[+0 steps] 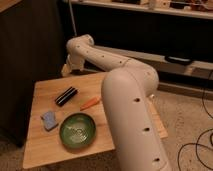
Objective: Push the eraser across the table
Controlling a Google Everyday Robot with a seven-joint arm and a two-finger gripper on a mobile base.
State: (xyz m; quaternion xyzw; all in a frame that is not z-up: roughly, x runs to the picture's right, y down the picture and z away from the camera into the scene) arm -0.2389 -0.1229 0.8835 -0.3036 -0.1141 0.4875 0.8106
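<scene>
Hovering over the table's [40,145] far edge, upper left of the frame, the gripper [67,69] is mostly hidden; spread or pressed together, I cannot tell. The black eraser [66,96] lies below it, untouched.

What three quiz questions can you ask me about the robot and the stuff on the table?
1. True or false: the eraser lies inside the green bowl.
2. The gripper hangs at the far edge of the table. Which thing lies nearest it? A. green bowl B. eraser C. carrot
3. Fill in: the carrot beside the eraser is ___ in colour.
Key: 1 false, the eraser lies on the table, apart from the green bowl; 2 B; 3 orange.
</scene>
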